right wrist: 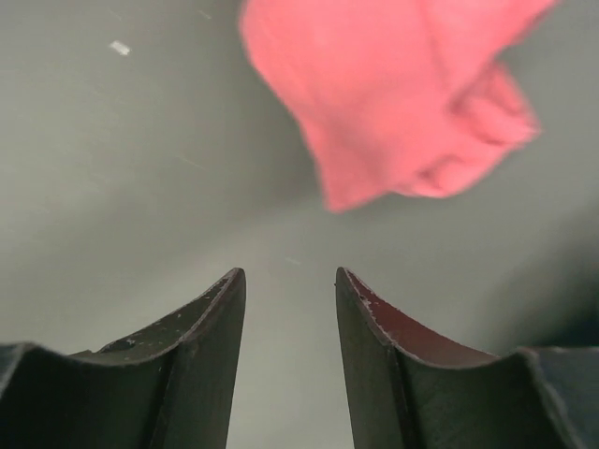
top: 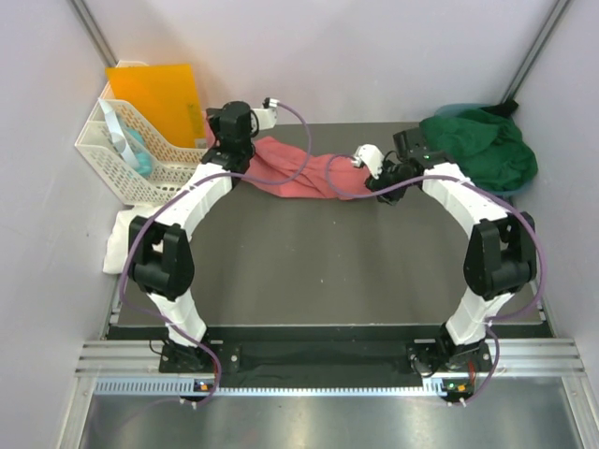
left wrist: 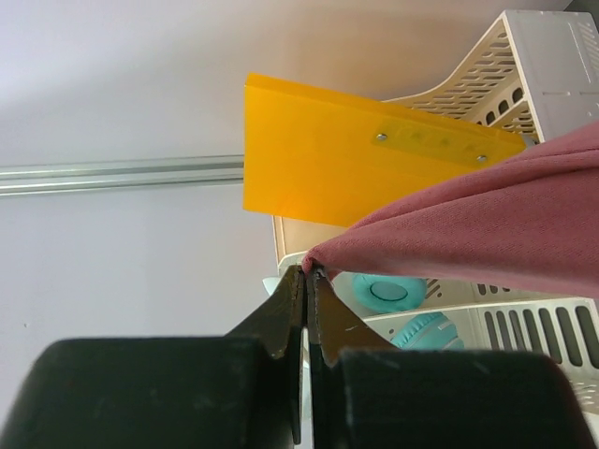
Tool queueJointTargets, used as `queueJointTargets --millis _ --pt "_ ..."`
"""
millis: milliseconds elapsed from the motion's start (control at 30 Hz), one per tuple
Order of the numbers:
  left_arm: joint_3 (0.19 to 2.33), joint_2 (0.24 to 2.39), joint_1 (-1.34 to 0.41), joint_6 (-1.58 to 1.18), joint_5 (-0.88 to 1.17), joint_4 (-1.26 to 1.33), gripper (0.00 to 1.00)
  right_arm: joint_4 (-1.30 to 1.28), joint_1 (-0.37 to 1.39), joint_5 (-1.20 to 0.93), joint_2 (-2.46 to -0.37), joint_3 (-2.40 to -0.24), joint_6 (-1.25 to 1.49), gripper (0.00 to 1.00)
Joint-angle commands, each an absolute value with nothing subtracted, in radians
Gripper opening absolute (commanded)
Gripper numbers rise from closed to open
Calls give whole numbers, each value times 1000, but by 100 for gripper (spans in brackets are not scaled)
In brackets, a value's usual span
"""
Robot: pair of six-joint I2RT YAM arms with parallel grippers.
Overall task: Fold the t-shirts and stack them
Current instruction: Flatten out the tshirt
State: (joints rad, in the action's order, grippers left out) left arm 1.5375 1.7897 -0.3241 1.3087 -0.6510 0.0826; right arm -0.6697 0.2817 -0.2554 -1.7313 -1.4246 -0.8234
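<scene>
The salmon-pink t-shirt (top: pixel 292 174) lies bunched in a long strip across the back of the dark table. My left gripper (left wrist: pixel 309 271) is shut on one edge of it and holds that end up near the basket; seen from above, the left gripper (top: pixel 248 150) is at the strip's left end. My right gripper (right wrist: pixel 290 276) is open with nothing between its fingers, and the pink t-shirt (right wrist: pixel 402 94) lies just beyond them. From above, the right gripper (top: pixel 370 182) is at the strip's right end. A dark green t-shirt (top: pixel 482 145) is heaped at the back right. A white t-shirt (top: pixel 120 238) lies crumpled at the left edge.
A white lattice basket (top: pixel 117 154) with teal items stands at the back left, close to my left wrist. An orange folder (top: pixel 159 94) leans behind it. Walls close in on the left, right and back. The dark table (top: pixel 318 271) stretches between the arms.
</scene>
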Motion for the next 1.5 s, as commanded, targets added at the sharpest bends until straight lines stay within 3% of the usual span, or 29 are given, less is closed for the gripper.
queueJointTargets --millis 0,433,1033,1400,1467 --pt "1523 1717 -330 1302 -684 101 0 -686 190 -495 -1767 -1480 -615 44" --pt "1528 1721 -351 1331 -703 100 0 -702 77 -756 -1916 -1580 -503 41" --pt "1523 1723 -362 1345 -707 91 0 -591 106 -738 -2051 -1652 -440 38" --pt "1520 1727 -362 1351 -695 103 0 -580 155 -701 -2075 -1677 -437 23" --pt "1519 1726 -362 1348 -695 103 0 -580 156 -690 -2074 -1680 -436 1"
